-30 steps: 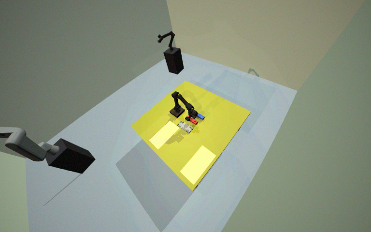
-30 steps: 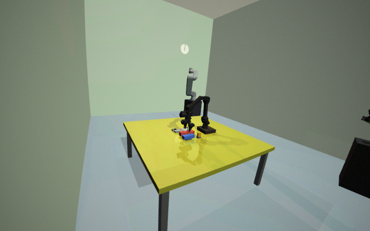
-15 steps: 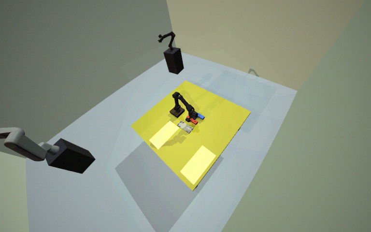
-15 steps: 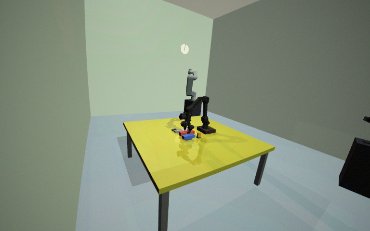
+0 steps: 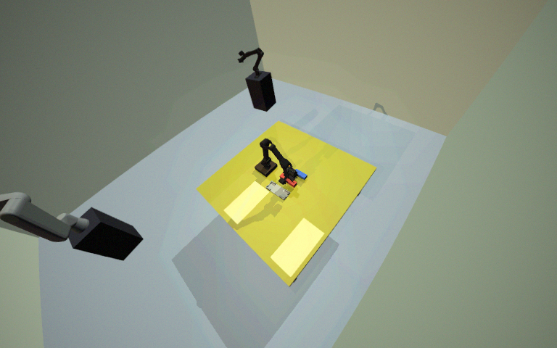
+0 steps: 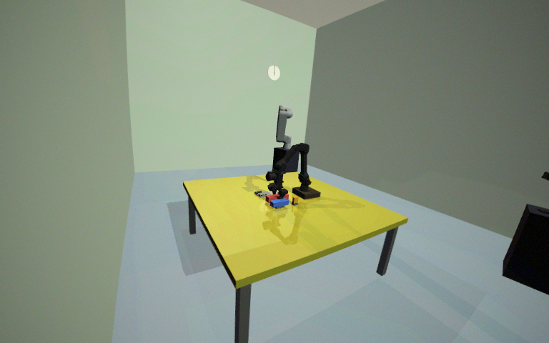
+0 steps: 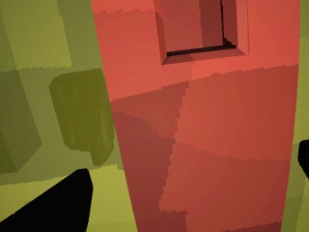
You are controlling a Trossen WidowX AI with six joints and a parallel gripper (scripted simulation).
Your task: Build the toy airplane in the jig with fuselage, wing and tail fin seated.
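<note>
The red fuselage [image 5: 292,183] [image 6: 270,199] [image 7: 232,116] lies on the table outside the cradle; one socket shows at the top of the wrist view. My gripper [image 5: 286,177] [image 6: 278,195] [image 7: 196,165] is open and empty, low over the fuselage, with one finger on each side of it in the wrist view. The blue wing [image 5: 301,174] [image 6: 279,203] lies beside the fuselage, on the side away from the cradle. The small orange tail fin [image 6: 294,200] stands near the arm's base; the arm hides it in the top view. The grey cradle [image 5: 278,190] [image 6: 262,194] has no part in it.
The arm's dark base [image 5: 265,167] [image 6: 306,193] stands on the yellow table [image 5: 337,172] [image 6: 312,238] near the parts. Two other arms stand on black pedestals [image 5: 260,91] [image 5: 106,235] off the table.
</note>
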